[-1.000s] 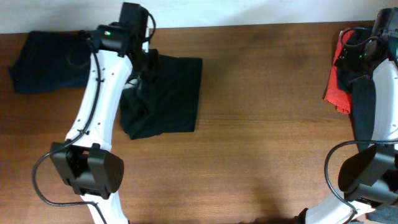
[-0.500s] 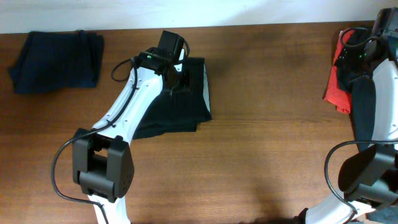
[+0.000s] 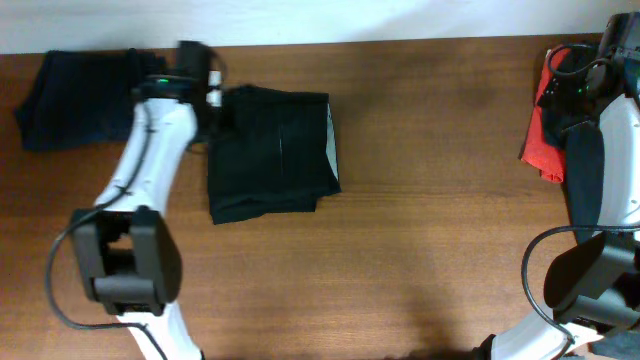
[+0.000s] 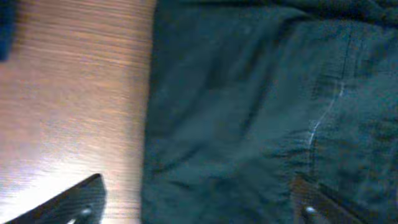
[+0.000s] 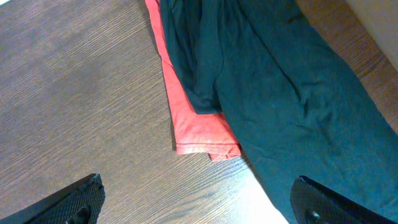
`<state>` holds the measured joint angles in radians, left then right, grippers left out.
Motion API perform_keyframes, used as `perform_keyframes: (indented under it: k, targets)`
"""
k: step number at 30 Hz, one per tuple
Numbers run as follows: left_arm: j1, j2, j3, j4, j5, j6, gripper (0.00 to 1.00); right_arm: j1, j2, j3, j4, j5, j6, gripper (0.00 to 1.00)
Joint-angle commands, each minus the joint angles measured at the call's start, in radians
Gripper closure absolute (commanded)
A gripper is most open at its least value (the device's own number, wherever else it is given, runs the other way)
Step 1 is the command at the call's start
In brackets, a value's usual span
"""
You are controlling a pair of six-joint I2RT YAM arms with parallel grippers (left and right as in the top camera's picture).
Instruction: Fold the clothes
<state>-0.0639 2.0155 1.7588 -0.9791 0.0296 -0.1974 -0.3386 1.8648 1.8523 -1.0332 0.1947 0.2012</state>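
Note:
A black garment [image 3: 270, 150] lies folded into a rough rectangle on the wooden table [image 3: 430, 230], with a pale strip along its right edge. My left gripper [image 3: 222, 108] hovers at its upper left edge, open and holding nothing. In the left wrist view the black garment [image 4: 261, 106] fills most of the frame, and my left gripper [image 4: 199, 214] spans its left border. A dark navy garment [image 3: 85, 100] lies folded at the far left. A red garment [image 5: 199, 124] lies under another black garment [image 5: 280, 93] at the far right. My right gripper [image 5: 199, 211] hangs open above them.
The table's far edge meets a white wall [image 3: 400, 20] along the top. My right arm [image 3: 600, 170] stands along the right side, over the red garment [image 3: 540, 140]. Bare wood stretches between the two piles.
My left gripper has opened and let go of the black garment. The left arm swung right over it, then back left. The garment now lies flatter and more squarely folded. The right arm is still.

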Motion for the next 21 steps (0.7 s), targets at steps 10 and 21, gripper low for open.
perform_keyframes:
  k: [10, 21]
  targets:
    - [0.235, 0.238, 0.013, -0.017, 0.578, 0.361, 0.05, 0.004, -0.007, 0.010, 0.000, 0.016, -0.006, 0.01]
    - [0.172, 0.348, 0.082, 0.011, 0.379, 0.296, 0.99, 0.004, -0.007, 0.010, 0.000, 0.016, -0.006, 0.01]
